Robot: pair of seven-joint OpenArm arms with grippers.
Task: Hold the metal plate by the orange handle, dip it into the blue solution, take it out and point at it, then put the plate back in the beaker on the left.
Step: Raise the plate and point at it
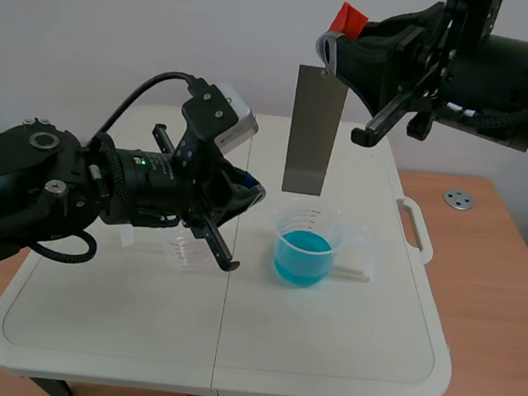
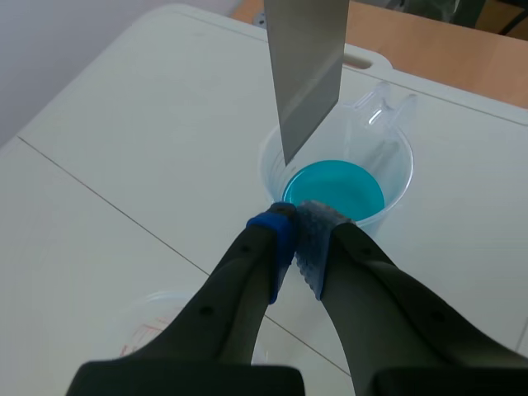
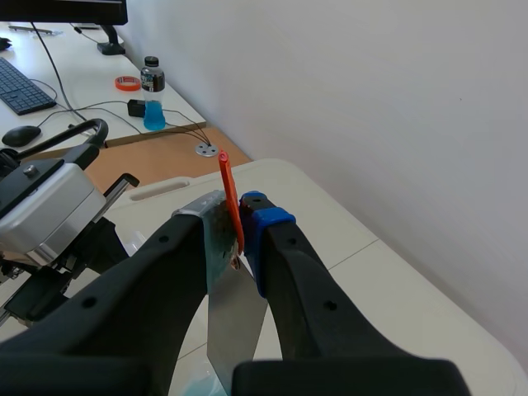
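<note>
A grey metal plate (image 1: 311, 130) hangs upright above the beaker of blue solution (image 1: 305, 248), clear of the liquid. My right gripper (image 1: 336, 48), raised at the upper right, is shut on its orange handle (image 1: 349, 19). In the right wrist view the orange handle (image 3: 228, 198) is pinched between the fingers, with the metal plate (image 3: 233, 330) hanging below. My left gripper (image 2: 295, 231) is shut on nothing, its tips just short of the blue beaker (image 2: 336, 191) and below the plate's (image 2: 308, 70) lower edge. An empty clear beaker (image 1: 187, 248) stands under the left arm.
The white folding table (image 1: 93, 322) has a handle slot (image 1: 413, 229) at its right edge. A wooden desk (image 1: 497, 305) lies beyond, with a small metal disc (image 1: 457, 199) on it. A clear handle sticks out from the blue beaker.
</note>
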